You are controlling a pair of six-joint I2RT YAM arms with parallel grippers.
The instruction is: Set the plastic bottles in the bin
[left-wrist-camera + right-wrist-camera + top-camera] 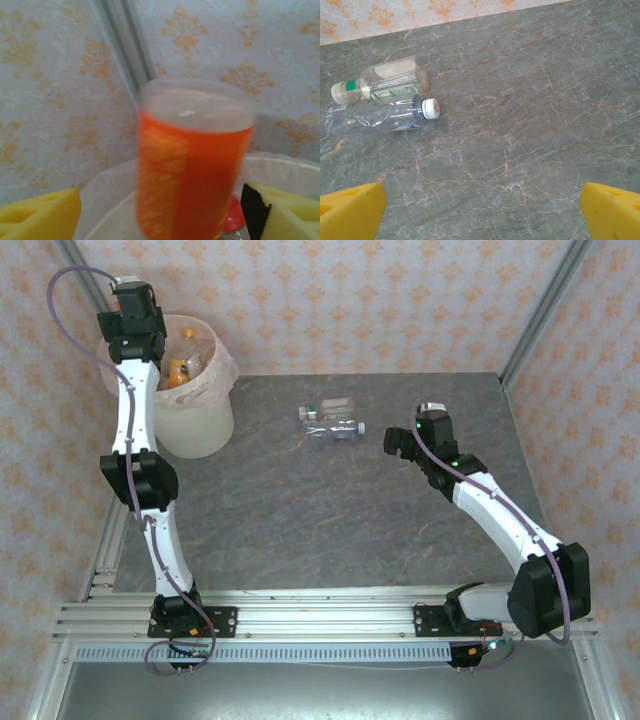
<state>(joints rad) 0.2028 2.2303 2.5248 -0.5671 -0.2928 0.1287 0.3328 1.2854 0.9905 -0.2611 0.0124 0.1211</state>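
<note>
An orange-labelled plastic bottle (192,165) shows blurred between the wide-apart yellow fingers (42,215) of my left gripper (160,217), clear of the left finger, above the bin's white rim (280,170). From above, the left gripper (132,320) is over the cream bin (195,415), which holds orange-labelled bottles (177,369). Two bottles lie side by side on the table: a green-labelled one (382,80) (332,408) and a clear, white-capped one (377,119) (335,433). My right gripper (482,212) (398,442) is open and empty, to their right.
The bin stands at the table's far left corner beside a metal frame post (125,45). Patterned walls close the back and sides. Grey marble tabletop (300,520) stretches between the arms and the bottles.
</note>
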